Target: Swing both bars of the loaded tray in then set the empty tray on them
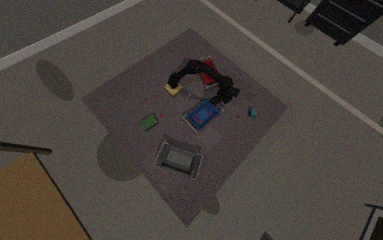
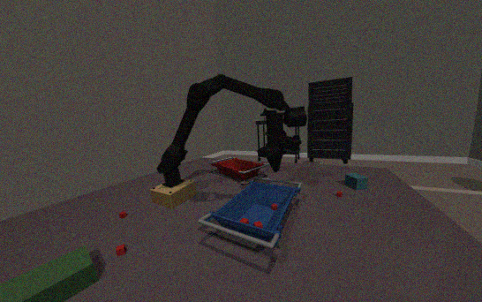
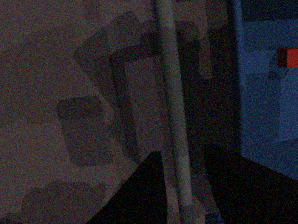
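The blue tray holds small red blocks. Its near wire bar stands out past one end, its far wire bar past the other. My gripper points down above the far bar, fingers a little apart and empty; in the wrist view the bar runs below the gap between them. A grey see-through tray and a red tray look empty, each with wire bars out at its ends.
A green block lies left of the blue tray, a teal block right of it. Loose red cubes lie around. The arm's wooden base stands behind the blue tray's left side.
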{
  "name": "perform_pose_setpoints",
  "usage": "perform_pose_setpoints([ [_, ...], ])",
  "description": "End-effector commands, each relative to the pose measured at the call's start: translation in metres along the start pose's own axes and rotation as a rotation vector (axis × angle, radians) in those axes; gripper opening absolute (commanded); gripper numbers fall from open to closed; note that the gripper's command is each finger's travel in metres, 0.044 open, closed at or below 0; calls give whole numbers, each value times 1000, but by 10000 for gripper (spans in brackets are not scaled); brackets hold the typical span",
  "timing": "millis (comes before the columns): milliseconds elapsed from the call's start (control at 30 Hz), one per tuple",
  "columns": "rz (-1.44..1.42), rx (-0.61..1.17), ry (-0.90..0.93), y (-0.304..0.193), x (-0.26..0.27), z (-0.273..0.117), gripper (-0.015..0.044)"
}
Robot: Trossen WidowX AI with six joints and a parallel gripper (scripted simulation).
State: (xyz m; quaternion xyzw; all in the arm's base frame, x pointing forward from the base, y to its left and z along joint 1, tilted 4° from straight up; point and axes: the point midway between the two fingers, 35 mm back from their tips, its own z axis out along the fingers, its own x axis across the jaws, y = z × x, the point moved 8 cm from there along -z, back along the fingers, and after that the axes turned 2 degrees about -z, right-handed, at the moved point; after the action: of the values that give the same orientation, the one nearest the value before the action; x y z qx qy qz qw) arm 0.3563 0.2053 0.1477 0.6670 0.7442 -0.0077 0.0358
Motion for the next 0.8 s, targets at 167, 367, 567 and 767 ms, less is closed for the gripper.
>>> perform_pose_setpoints([
  [167,-1,12,1,1,-1,38,86],
  [367,-1,12,1,0,-2,59,86],
  [567,-1,12,0,0,-6,52,86],
  [767,-1,12,-1,-1,-20,30,86],
])
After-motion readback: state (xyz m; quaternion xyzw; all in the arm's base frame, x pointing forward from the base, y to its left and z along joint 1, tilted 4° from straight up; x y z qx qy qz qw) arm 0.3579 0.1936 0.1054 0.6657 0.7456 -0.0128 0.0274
